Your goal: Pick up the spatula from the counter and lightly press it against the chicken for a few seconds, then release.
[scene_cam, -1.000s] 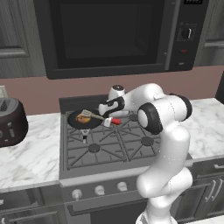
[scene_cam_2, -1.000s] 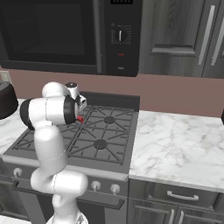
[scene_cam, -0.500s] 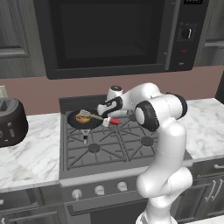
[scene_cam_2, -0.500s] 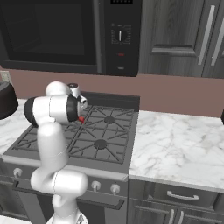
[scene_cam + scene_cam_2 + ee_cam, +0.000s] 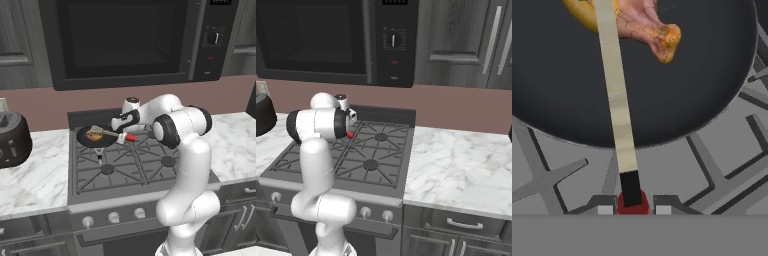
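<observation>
The stove [image 5: 125, 172] sits between two stretches of marble counter [image 5: 35, 180], and a dark pan [image 5: 557, 90] stands on its rear left burner. The spatula [image 5: 618, 105] reaches from outside the pan's rim across to the chicken [image 5: 654, 27]. Its far end lies over the meat at the top of the hand view, though I cannot tell whether it presses or merely rests there. It looks like a light, stiff tool: a long, pale, flat shaft that should pass on a push without much bending, ending in a short red handle [image 5: 633, 205]. That handle is the place to hold. The end effector [image 5: 633, 209] is clamped on it, jaws nearly together with the red grip between them. Held this far from the blade, the spatula has long leverage, so a small wrist tilt likely gives enough pressure. The glossy chicken seems soft and may slide on the smooth pan.
</observation>
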